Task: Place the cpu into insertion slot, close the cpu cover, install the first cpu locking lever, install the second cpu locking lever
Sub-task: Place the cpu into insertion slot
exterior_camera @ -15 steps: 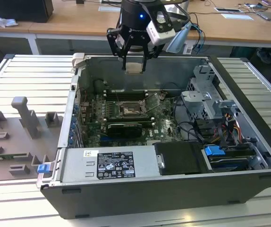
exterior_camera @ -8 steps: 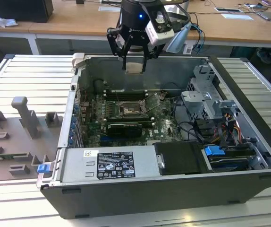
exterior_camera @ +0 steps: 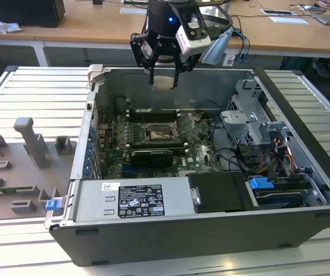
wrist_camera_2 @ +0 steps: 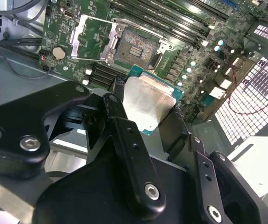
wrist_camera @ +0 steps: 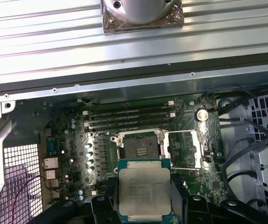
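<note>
Gripper (exterior_camera: 164,76) is clamped on the cpu (wrist_camera: 144,192), chip flat between the fingers and held high over the open computer case (exterior_camera: 153,244). Arm (exterior_camera: 166,23) points straight down. Below, the insertion slot (wrist_camera: 143,148) sits bare, with the cpu cover (wrist_camera: 183,149) flipped open beside it.

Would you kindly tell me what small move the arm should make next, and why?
Probably lower the gripper toward the insertion slot: it holds the cpu above the case, the slot is bare, and the cpu cover stands open.
</note>
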### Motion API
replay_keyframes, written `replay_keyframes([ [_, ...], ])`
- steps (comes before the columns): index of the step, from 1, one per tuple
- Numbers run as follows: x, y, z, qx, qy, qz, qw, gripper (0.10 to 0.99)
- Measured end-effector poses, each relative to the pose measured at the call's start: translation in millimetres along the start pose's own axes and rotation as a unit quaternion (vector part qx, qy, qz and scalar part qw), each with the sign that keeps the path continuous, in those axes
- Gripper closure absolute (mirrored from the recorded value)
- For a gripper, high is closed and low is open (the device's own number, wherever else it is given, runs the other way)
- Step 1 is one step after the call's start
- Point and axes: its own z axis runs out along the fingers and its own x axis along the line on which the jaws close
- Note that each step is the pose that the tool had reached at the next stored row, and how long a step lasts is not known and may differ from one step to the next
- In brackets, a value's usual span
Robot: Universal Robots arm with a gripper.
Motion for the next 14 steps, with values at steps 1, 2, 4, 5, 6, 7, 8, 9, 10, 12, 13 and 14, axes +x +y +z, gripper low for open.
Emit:
replay_keyframes([
  [1,0.0,0.0,0.0,0.0,-0.0001,0.001,1.0,0.545],
  [2,0.0,0.0,0.0,0.0,-0.0001,0.002,1.0,0.545],
  [4,0.0,0.0,0.0,-0.0001,-0.0003,0.003,1.0,0.545],
  [5,0.0,0.0,0.0,-0.0001,-0.0003,0.004,1.0,0.545],
  [6,0.0,0.0,0.0,-0.0001,-0.0004,0.004,1.0,0.545],
  [7,0.0,0.0,0.0,-0.0001,-0.0005,0.005,1.0,0.545],
  [8,0.0,0.0,0.0,-0.0001,-0.0005,0.006,1.0,0.545],
  [9,0.0,0.0,0.0,-0.0001,-0.0006,0.007,1.0,0.545],
  [10,0.0,0.0,0.0,-0.0001,-0.0007,0.007,1.0,0.545],
  [12,0.0,0.0,0.0,-0.0002,-0.0007,0.009,1.0,0.545],
  [13,0.0,0.0,0.0,-0.0001,-0.0008,0.01,1.0,0.545],
  [14,0.0,0.0,0.0,-0.0002,-0.0009,0.011,0.9999,0.545],
])
